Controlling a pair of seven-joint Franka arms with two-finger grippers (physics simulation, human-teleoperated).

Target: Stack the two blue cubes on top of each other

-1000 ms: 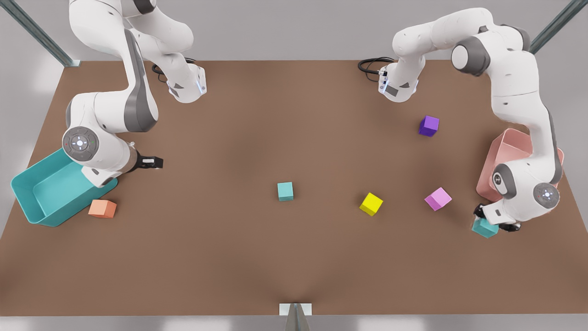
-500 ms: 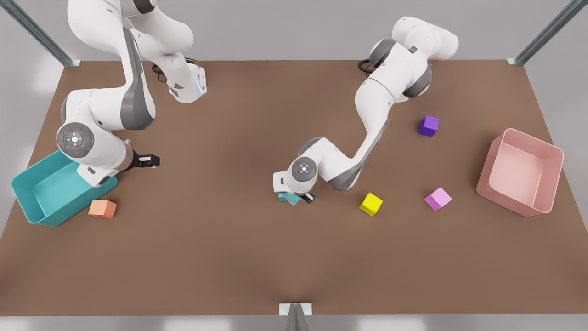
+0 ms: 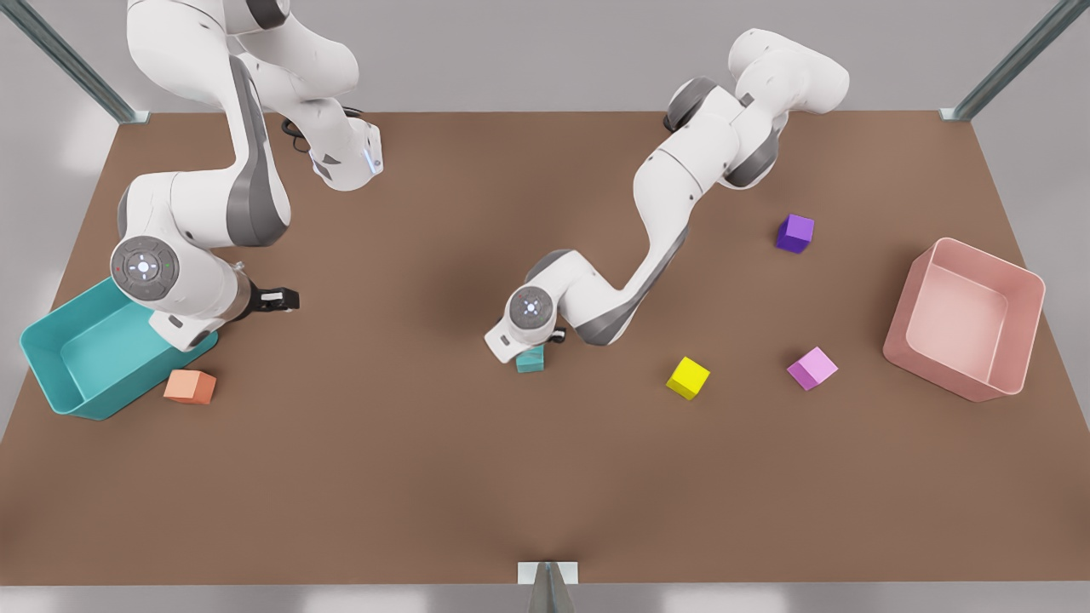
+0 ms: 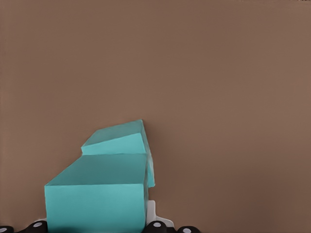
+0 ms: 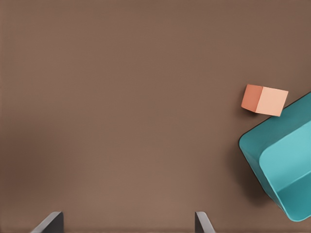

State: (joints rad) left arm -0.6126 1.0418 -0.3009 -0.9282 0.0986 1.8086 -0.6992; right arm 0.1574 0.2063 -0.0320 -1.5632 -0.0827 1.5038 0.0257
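Observation:
My left gripper [image 3: 535,344] hovers at the table's middle, shut on one blue cube [image 4: 97,196] that looms close in the left wrist view. The second blue cube [image 4: 118,141] lies on the table just beyond and below the held one, turned at a slightly different angle. In the front view this resting cube [image 3: 530,361] peeks out from under the hand, and the held cube is hidden by the wrist. My right gripper [image 3: 285,300] waits open at the front view's left, its fingertips [image 5: 52,222] spread over bare table.
A teal bin [image 3: 77,362] and an orange cube [image 3: 191,386] sit at the front view's left, beside the right arm. A yellow cube [image 3: 688,377], a pink cube [image 3: 811,368], a purple cube [image 3: 795,233] and a pink bin [image 3: 966,317] lie toward the right.
The left arm swung from beside the pink bin to the table's middle, carrying a blue cube over the other one. The right arm barely shifted.

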